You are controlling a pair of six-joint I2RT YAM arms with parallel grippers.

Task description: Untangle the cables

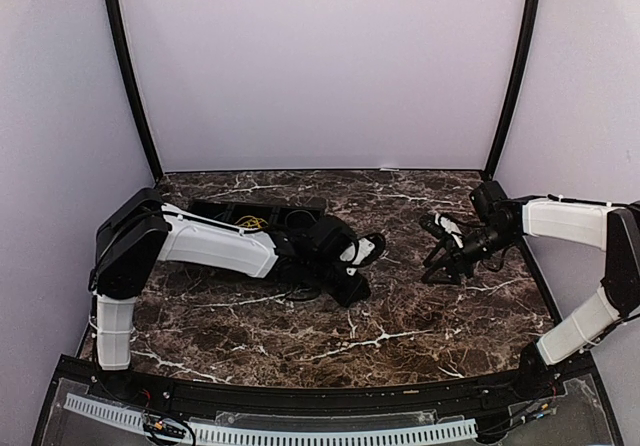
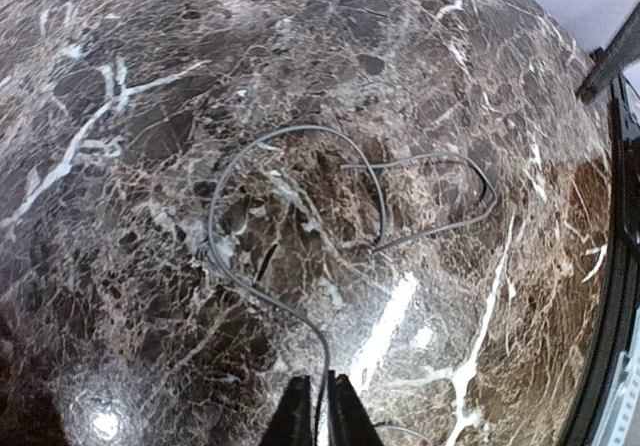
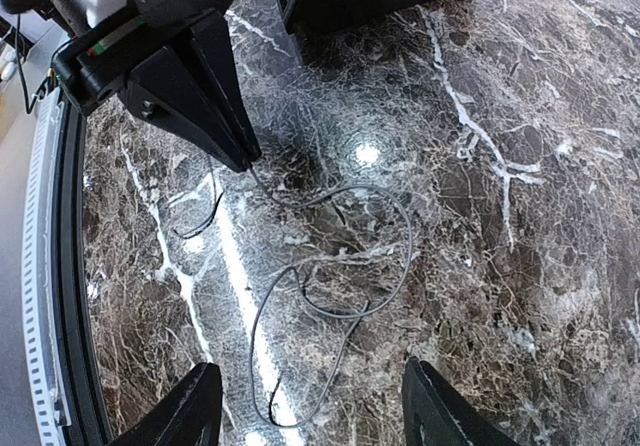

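At the middle of the brown marble table: the left gripper, fingers drawn almost together and pinching a thin dark cable. Running out from that grip, the rest of the cable, sprawled flat on the stone in loose, open loops between the two grippers. Poised over the far side of those loops, touching none of them: the right gripper, fingers spread wide with nothing between them. Behind the left arm, toward the back wall, a black tray with a yellow cable showing inside.
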